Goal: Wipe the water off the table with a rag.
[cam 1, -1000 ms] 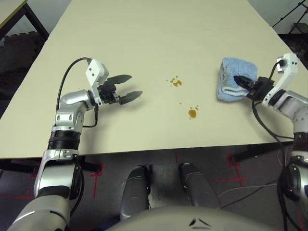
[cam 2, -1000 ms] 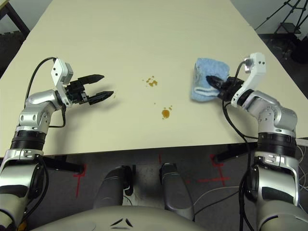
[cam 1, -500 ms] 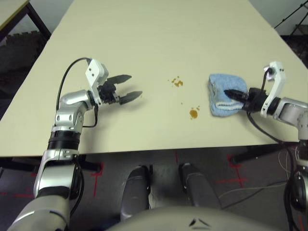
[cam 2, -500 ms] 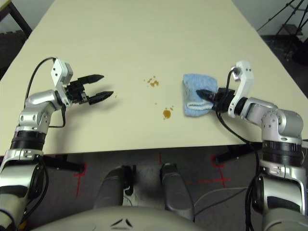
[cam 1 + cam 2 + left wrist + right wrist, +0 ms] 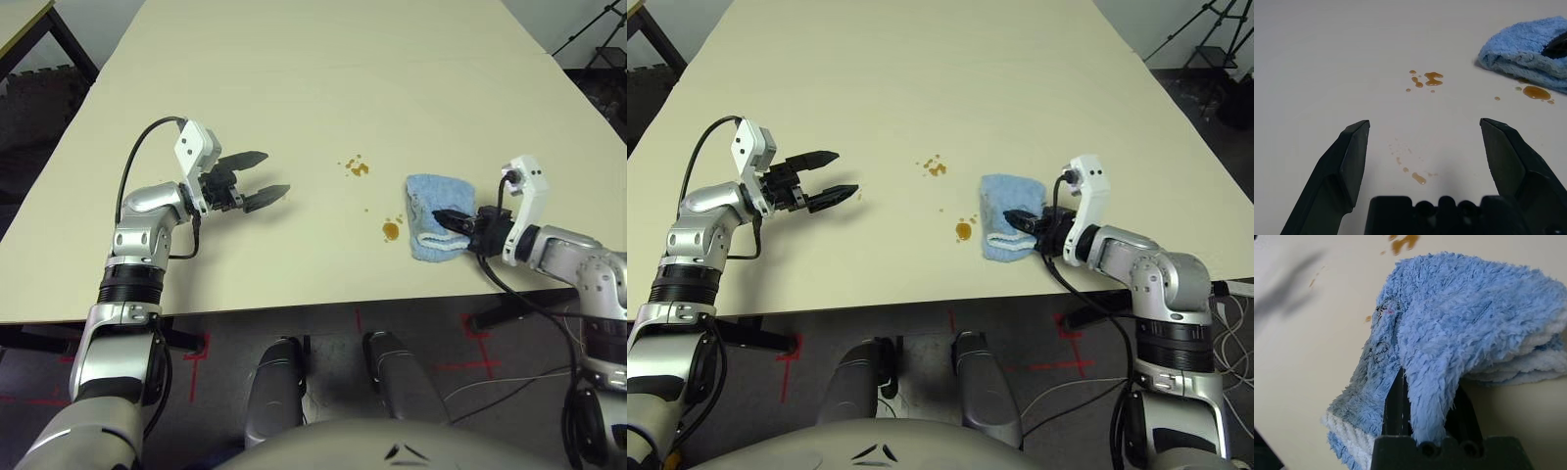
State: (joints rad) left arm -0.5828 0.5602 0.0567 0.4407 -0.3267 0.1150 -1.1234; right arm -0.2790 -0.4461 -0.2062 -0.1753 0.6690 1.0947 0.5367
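Right gripper (image 5: pixel 456 222) clamped on rag (image 5: pixel 427 201), just beside the nearer water (image 5: pixel 391 231) on the tabletop (image 5: pixel 294 88); left gripper (image 5: pixel 266 177) apart, empty. Wiping stage, I judge; next I should sweep inward, pressing lightly.

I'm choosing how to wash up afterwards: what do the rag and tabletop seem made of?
Rag: probably cotton or microfiber terry, soft and matte; the looped, fuzzy pile shows.
Tabletop: perhaps laminate, smooth, satin-matte; even cream colour, no visible grain.

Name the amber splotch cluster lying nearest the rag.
The near cluster, with the big round splotch: it lies right beside the blue rag, the other clusters farther left.
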